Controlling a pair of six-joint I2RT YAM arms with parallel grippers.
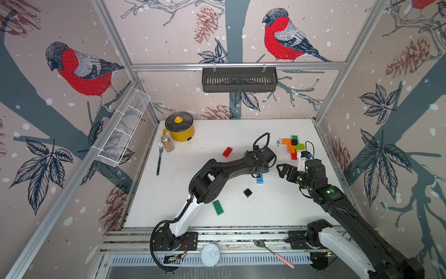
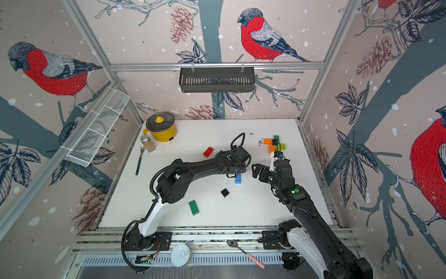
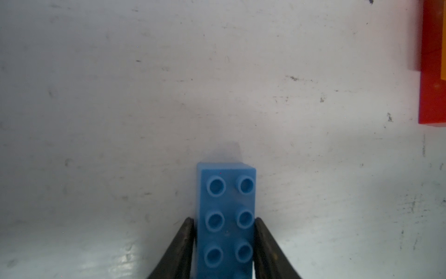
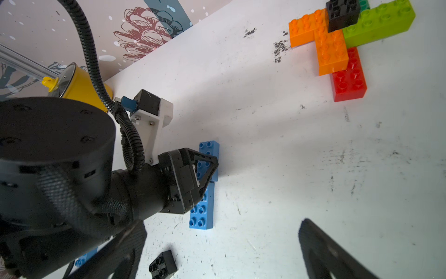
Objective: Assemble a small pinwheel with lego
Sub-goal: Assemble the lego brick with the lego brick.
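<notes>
My left gripper (image 3: 224,219) is shut on a blue brick (image 3: 226,193), one finger on each long side, low over the table. A second blue brick (image 4: 201,207) lies end to end with it on the front side (image 1: 260,180); whether the two overlap I cannot tell. The partly built pinwheel (image 1: 293,145) sits at the back right: orange (image 4: 318,36), lime (image 4: 379,21) and red (image 4: 350,77) bricks under a black square (image 4: 342,14). My right gripper (image 1: 280,171) hangs open and empty just right of the left wrist.
Loose on the table are a red brick (image 1: 227,152), a dark green brick (image 1: 218,207) and a black square (image 1: 247,192). A yellow pot (image 1: 179,128), a spice jar (image 1: 167,143) and a fork (image 1: 159,159) stand back left. A spoon (image 1: 272,252) and a can lid (image 1: 210,254) rest on the front rail.
</notes>
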